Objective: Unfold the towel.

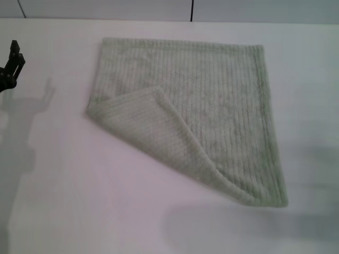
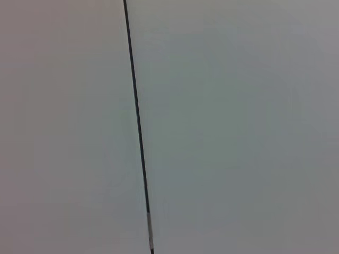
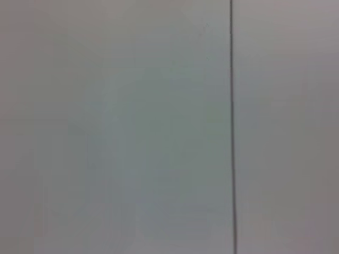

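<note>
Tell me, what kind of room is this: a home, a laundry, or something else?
Probably a lab or test bench, not a home: a bare white table holds only one pale green towel with a corner folded over, a plain panelled wall stands behind it, and the left gripper waits at the table's edge.

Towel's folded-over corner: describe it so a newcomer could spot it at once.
On the white table lies one pale green towel. Its near-left corner is turned over onto the ribbed top, a triangular flap showing a waffle texture instead of stripes.
</note>
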Controlling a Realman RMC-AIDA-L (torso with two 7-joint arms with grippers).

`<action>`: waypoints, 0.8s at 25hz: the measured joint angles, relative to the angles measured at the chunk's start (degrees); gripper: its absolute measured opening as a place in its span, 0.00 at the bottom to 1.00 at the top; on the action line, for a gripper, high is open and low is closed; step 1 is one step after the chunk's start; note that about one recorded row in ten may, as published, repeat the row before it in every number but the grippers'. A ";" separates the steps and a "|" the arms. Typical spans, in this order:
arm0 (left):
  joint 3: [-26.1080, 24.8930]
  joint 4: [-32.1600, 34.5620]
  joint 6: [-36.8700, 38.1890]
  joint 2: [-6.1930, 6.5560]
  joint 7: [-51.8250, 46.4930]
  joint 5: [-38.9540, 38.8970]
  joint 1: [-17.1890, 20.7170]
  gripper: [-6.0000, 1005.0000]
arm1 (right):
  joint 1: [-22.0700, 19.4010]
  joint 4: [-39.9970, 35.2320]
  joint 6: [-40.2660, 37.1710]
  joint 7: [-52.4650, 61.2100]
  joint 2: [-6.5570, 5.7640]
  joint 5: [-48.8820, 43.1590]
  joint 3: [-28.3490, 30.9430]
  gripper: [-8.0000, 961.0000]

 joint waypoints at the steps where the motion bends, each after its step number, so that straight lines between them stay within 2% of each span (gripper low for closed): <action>1: 0.06 0.00 -0.05 0.00 -0.37 0.00 -0.09 0.85 | 0.38 -0.26 -0.84 0.00 -0.10 -0.10 -0.02 0.74; 5: 0.32 0.00 -0.36 0.00 -0.84 0.01 -0.63 0.85 | 1.78 -2.90 -2.26 -0.27 -0.64 -0.34 -0.36 0.71; 6: 0.35 0.00 -0.39 0.00 -0.84 0.01 -0.72 0.85 | 2.24 -3.66 -2.63 -0.33 -0.93 -0.44 -0.36 0.71; 7: 0.38 0.00 -0.41 0.00 -0.85 0.00 -0.84 0.85 | 3.02 -5.56 -3.99 -0.36 -1.84 -1.25 -0.28 0.70; 8: 0.38 0.00 -0.41 0.00 -0.85 0.00 -0.84 0.85 | 3.02 -5.56 -3.99 -0.36 -1.84 -1.25 -0.28 0.62; 9: 0.40 0.00 -0.43 0.00 -0.86 0.01 -0.99 0.85 | 3.30 -7.09 -5.22 -0.38 -2.51 -1.93 -0.03 0.55; 10: 0.40 0.00 -0.44 0.00 -0.86 0.01 -1.02 0.85 | 3.41 -9.22 -7.50 -0.67 -3.46 -2.70 0.31 0.47; 11: 0.40 0.00 -0.45 0.00 -0.86 0.01 -1.07 0.85 | 3.49 -12.09 -10.59 -1.40 -4.69 -3.34 0.77 0.44; 12: 0.41 0.02 -0.46 0.00 -0.86 0.01 -1.15 0.85 | 3.55 -20.25 -19.56 -4.62 -7.98 -3.75 2.28 0.42; 13: 0.41 0.02 -0.46 0.00 -0.86 0.01 -1.15 0.85 | 3.55 -20.25 -19.56 -4.62 -7.98 -3.75 2.28 0.40; 14: 0.40 0.04 -0.49 0.00 -0.86 0.00 -1.21 0.85 | 3.42 -25.61 -25.98 -6.92 -9.86 -3.81 3.90 0.38; 16: 0.40 0.14 -0.54 0.00 -0.86 0.00 -1.28 0.85 | 2.63 -34.53 -37.50 -10.75 -11.97 -4.42 9.06 0.33; 17: 0.41 0.20 -0.58 0.00 -0.86 0.01 -1.31 0.85 | 2.07 -38.83 -43.95 -12.68 -12.53 -5.08 12.05 0.31; 18: 0.41 0.31 -0.64 0.00 -0.86 0.01 -1.34 0.85 | 1.04 -44.60 -53.87 -15.18 -12.48 -6.14 17.96 0.28; 19: 0.41 0.32 -0.66 0.00 -0.86 0.01 -1.34 0.85 | 0.44 -48.39 -62.09 -17.20 -11.97 -6.90 22.51 0.26; 20: 0.41 0.33 -0.70 0.00 -0.86 0.01 -1.35 0.85 | -0.09 -52.67 -71.51 -19.26 -10.88 -7.59 28.45 0.24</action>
